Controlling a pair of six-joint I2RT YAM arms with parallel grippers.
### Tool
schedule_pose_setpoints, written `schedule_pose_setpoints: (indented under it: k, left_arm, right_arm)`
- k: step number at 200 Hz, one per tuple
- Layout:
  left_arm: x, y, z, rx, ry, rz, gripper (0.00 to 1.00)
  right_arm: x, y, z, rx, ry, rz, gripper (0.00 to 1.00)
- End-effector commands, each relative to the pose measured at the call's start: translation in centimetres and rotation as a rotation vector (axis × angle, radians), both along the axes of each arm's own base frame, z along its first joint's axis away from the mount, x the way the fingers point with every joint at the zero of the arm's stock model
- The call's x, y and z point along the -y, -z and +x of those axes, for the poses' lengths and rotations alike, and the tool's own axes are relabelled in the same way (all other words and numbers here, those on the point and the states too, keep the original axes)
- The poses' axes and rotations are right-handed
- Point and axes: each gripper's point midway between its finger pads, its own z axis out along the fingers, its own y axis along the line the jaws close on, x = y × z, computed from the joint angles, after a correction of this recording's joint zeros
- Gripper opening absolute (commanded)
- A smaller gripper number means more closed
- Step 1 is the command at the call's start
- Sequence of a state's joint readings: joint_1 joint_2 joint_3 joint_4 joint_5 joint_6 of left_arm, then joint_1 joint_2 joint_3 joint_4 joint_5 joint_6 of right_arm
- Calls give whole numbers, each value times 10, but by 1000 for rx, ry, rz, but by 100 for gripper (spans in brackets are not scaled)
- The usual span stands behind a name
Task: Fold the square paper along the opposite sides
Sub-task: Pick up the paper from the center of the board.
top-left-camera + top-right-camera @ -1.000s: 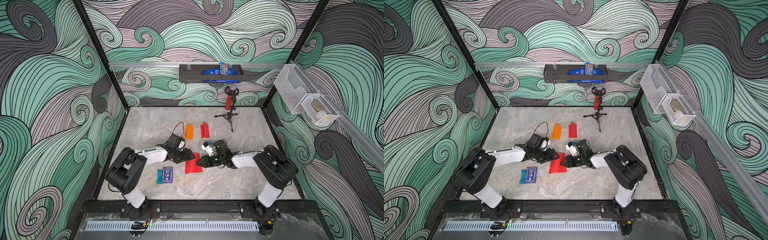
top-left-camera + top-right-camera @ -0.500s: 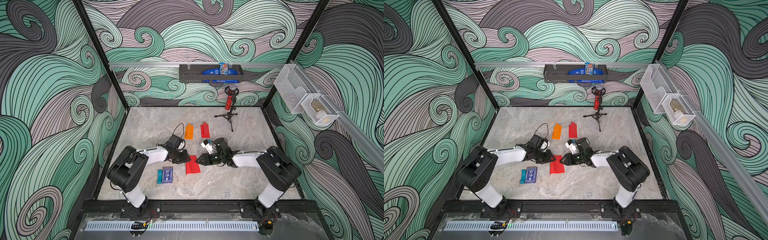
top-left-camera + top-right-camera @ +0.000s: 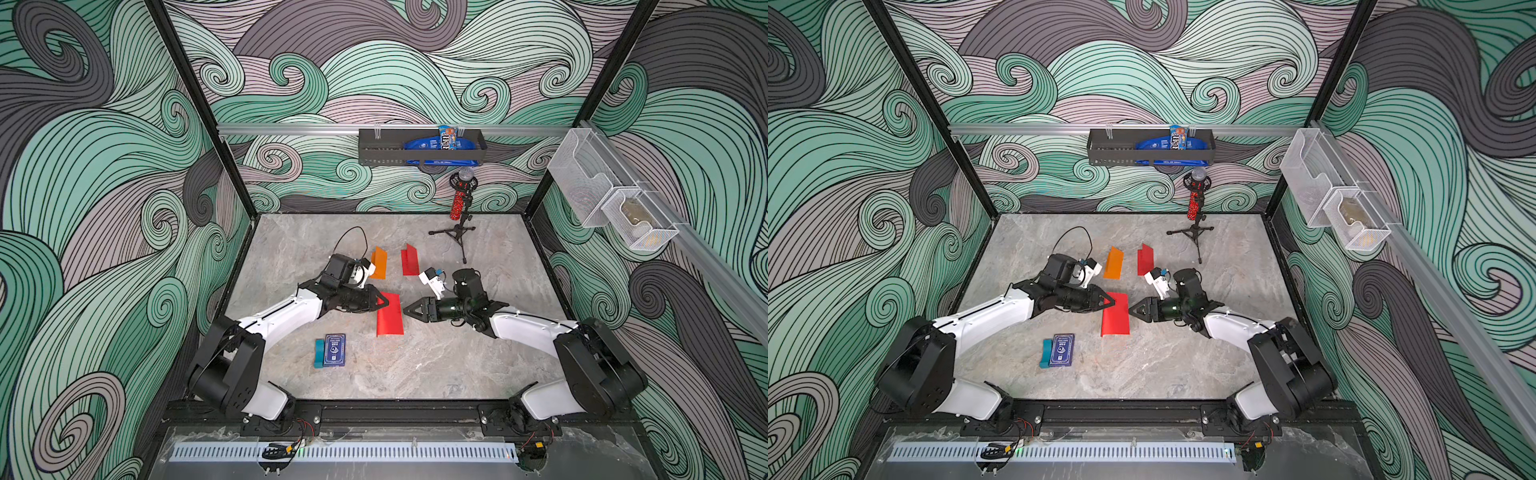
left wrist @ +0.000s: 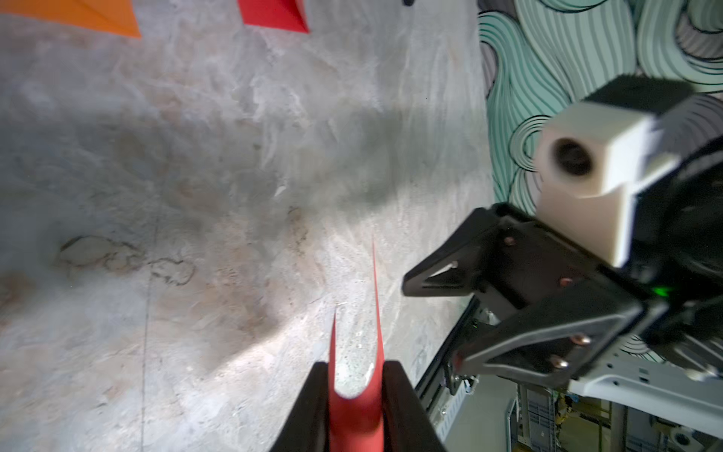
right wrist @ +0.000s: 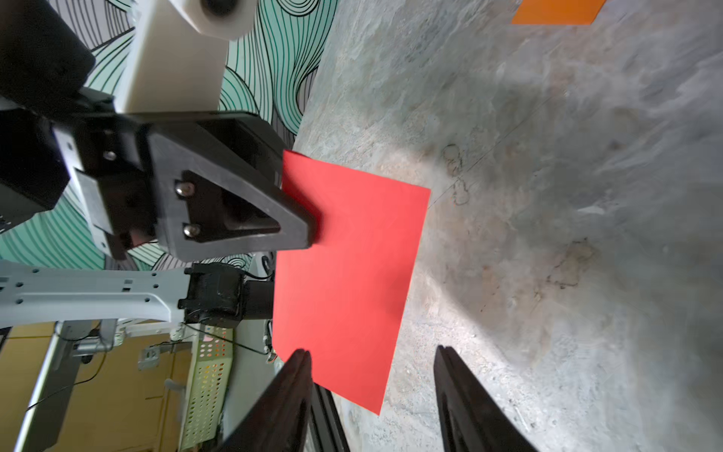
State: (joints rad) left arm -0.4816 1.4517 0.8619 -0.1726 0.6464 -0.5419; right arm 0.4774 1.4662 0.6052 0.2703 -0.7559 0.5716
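Overhead, in both top views, my left gripper [image 3: 380, 302] pinches the doubled red paper [image 3: 390, 316] near the table's [image 3: 436, 365] middle, with my right gripper [image 3: 409, 309] just beside it. Left wrist: both paper [image 4: 354, 407] layers sit clamped between my fingers [image 4: 309, 407]. Right wrist: jaws spread, gripping nothing.

Counted in both top views: two grippers, left gripper [image 3: 384, 302] and right gripper [image 3: 406, 309]; three papers, near red paper [image 3: 390, 321], far red paper [image 3: 409, 262], orange paper [image 3: 380, 264]; one blue card box [image 3: 335, 350]; one teal block [image 3: 319, 353]; one tripod microphone [image 3: 456, 206]; one black wall basket [image 3: 380, 149]; two wall bins, clear bin [image 3: 582, 178] and mesh bin [image 3: 636, 224].
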Motion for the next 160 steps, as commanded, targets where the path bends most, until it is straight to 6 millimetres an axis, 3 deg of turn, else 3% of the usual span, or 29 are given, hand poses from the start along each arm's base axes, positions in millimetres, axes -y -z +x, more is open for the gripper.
schedule_pose_setpoints:
  k: [1,25,79,110,160]
  left_arm:
    - [11,-28,-5,36,73,-113,26]
    - [15,-32,-6,28,80,-158,26]
    - [15,-51,-6,60,75,-210,25]
    - [14,-53,-6,66,69,-217,25]
    - [8,-60,-2,94,51,-211,27]
  right_arm:
    - [-7,-19,-13,-16,-66,115,56]
    - [-12,-37,-15,-18,-77,209,57]
    - [-19,-50,-15,-40,-101,284,52]
    - [-21,-57,-14,-48,-109,320,38]
    - [-22,-64,-8,-33,-100,334,5]
